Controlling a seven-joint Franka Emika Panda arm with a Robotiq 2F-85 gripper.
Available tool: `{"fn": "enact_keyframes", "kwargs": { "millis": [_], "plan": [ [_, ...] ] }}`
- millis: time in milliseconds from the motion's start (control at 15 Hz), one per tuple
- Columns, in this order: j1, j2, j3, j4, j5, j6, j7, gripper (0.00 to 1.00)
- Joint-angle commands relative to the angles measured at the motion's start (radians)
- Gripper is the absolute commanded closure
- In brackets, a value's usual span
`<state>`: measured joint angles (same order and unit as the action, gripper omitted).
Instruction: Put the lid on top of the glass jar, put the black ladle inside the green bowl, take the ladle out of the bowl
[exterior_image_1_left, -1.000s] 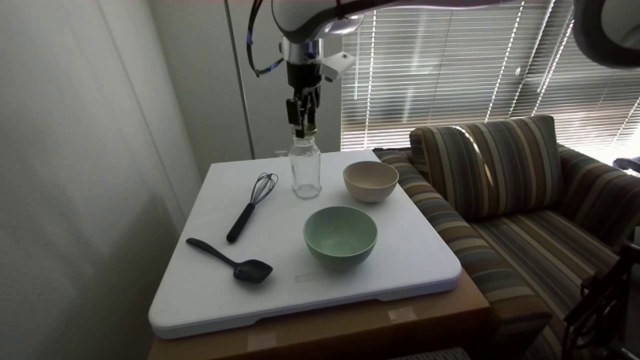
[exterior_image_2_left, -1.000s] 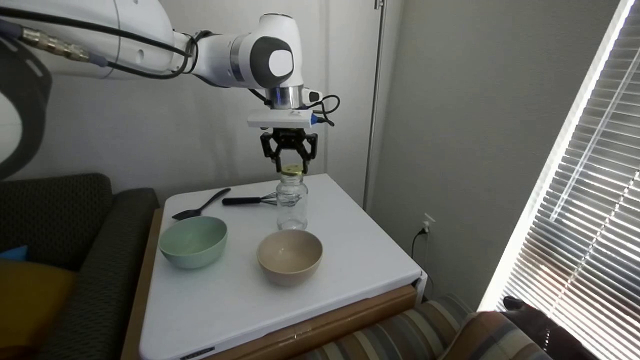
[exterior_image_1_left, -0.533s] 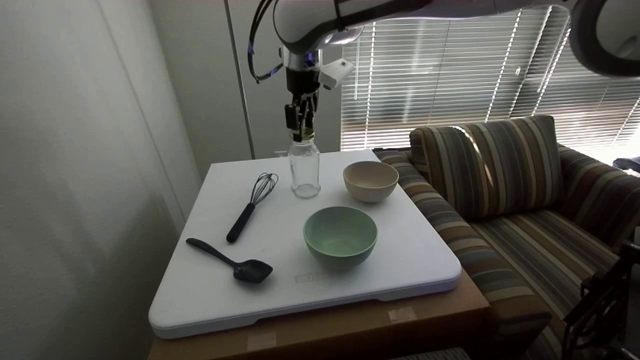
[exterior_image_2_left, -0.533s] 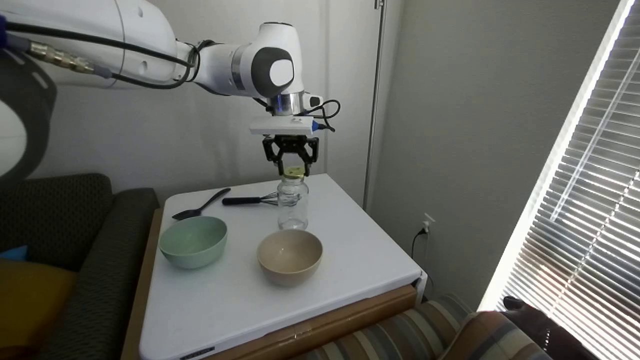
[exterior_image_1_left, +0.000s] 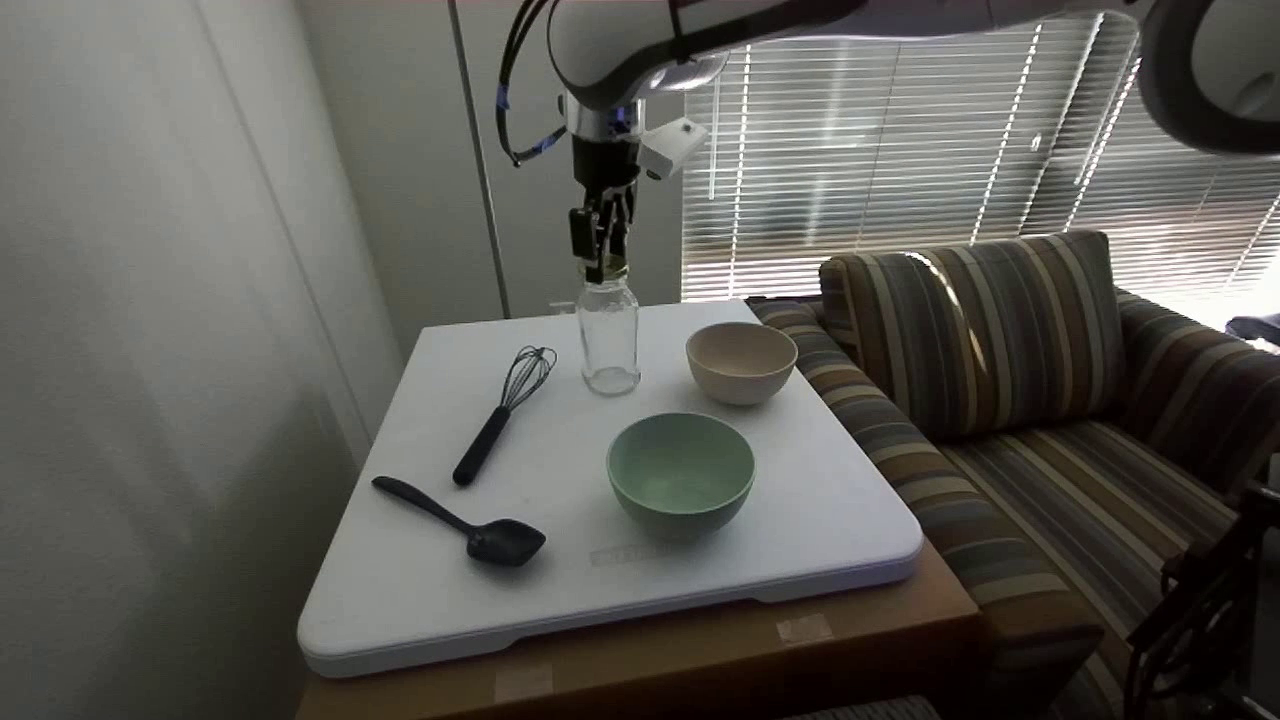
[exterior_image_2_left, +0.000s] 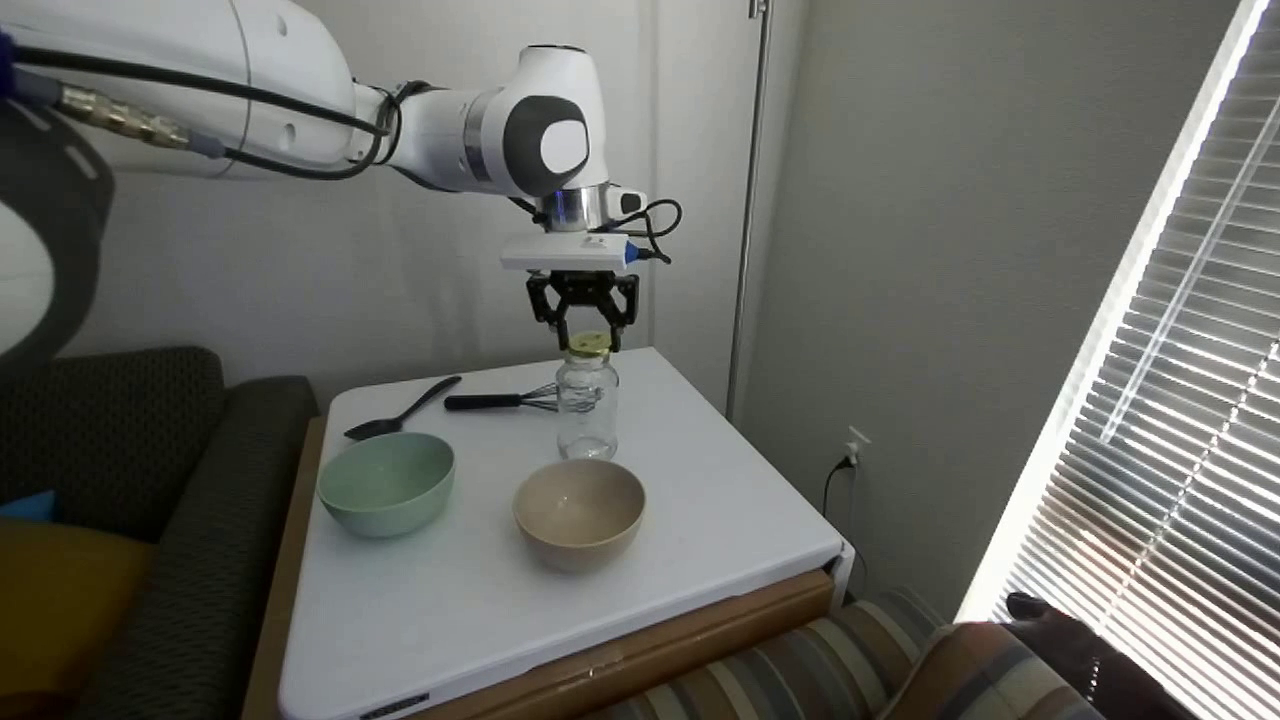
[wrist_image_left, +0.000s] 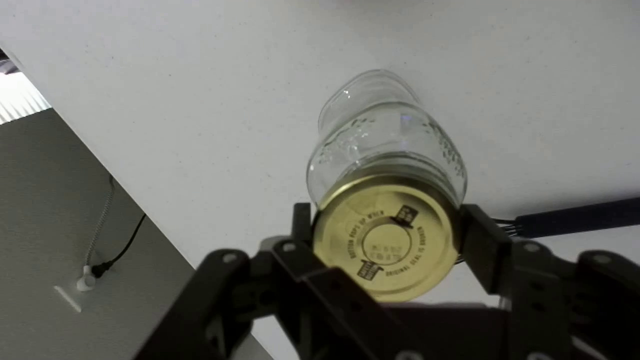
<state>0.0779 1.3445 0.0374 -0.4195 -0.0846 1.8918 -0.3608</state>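
The yellow-gold lid (wrist_image_left: 387, 240) covers the mouth of the clear glass jar (exterior_image_2_left: 587, 412), which stands upright at the back of the table. My gripper (exterior_image_2_left: 589, 345) points straight down over it, closed against the lid's rim from two sides. In the wrist view the black fingers (wrist_image_left: 485, 250) press the lid's edges, and the jar (wrist_image_left: 380, 132) leans away beneath by perspective. The black ladle (exterior_image_1_left: 505, 543) lies at the table's front left in an exterior view, its handle towards the wall. The green bowl (exterior_image_1_left: 680, 518) stands upright to the ladle's right with nothing in it.
A black whisk (exterior_image_1_left: 485, 442) lies between ladle and jar. The cream bowl (exterior_image_2_left: 578, 552) stands close to the jar. A white table (exterior_image_1_left: 560, 600) carries everything. A striped armchair (exterior_image_1_left: 890, 480) adjoins one side, and a wall (exterior_image_1_left: 200, 400) rises along the opposite side.
My gripper has come down slightly with the lid, onto the jar's mouth, and the jar has shifted a little. Over the last half second almost nothing has moved.
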Motion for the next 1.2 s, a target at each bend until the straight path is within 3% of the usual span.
{"fn": "enact_keyframes", "kwargs": {
  "millis": [0,1133],
  "plan": [
    [-0.015,-0.019,0.022,-0.021,0.023,-0.014,-0.011,0.53],
    [-0.019,-0.006,0.017,-0.040,0.015,-0.045,0.000,0.53]
  ]
}}
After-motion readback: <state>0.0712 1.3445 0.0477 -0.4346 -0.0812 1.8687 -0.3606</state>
